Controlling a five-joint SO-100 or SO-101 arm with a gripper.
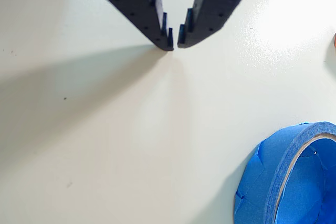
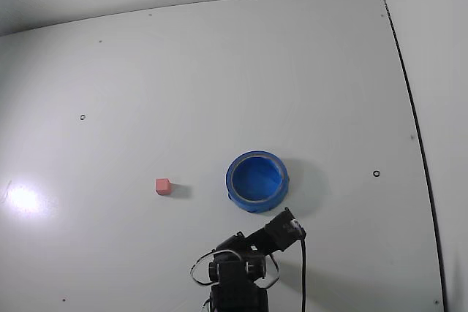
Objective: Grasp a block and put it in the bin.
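Claw: in the wrist view the gripper (image 1: 175, 42) has its two dark toothed fingers drawn nearly together at the tips, with only a thin gap between them and nothing held; bare table (image 1: 105, 145) shows beneath.
Arm: in the fixed view the arm (image 2: 252, 253) sits folded at the bottom edge, at about 6 o'clock from the bin, its head angled toward 2 o'clock.
Block: the small pinkish-red cube (image 2: 163, 186) rests on the table at about 9 o'clock from the bin, well apart from it and from the gripper. In the wrist view only an orange-red sliver (image 1: 334, 39) shows at the right edge, probably the same cube.
Bin: the round blue bowl (image 2: 257, 181) lies empty near the middle of the table; the wrist view shows its thick rim (image 1: 294, 150) at the lower right, looking like wound blue tape.
Stage: my judgement is that the reach has not begun; the block is untouched.
Risk, jaws: approaching this narrow, the tips would push the cube away instead of straddling it.
Risk, bin: the bowl is near the arm, so a low swing toward the block could clip the rim and slide it.
Risk, cube size: a slightly off-centre pinch could pop the cube out sideways.
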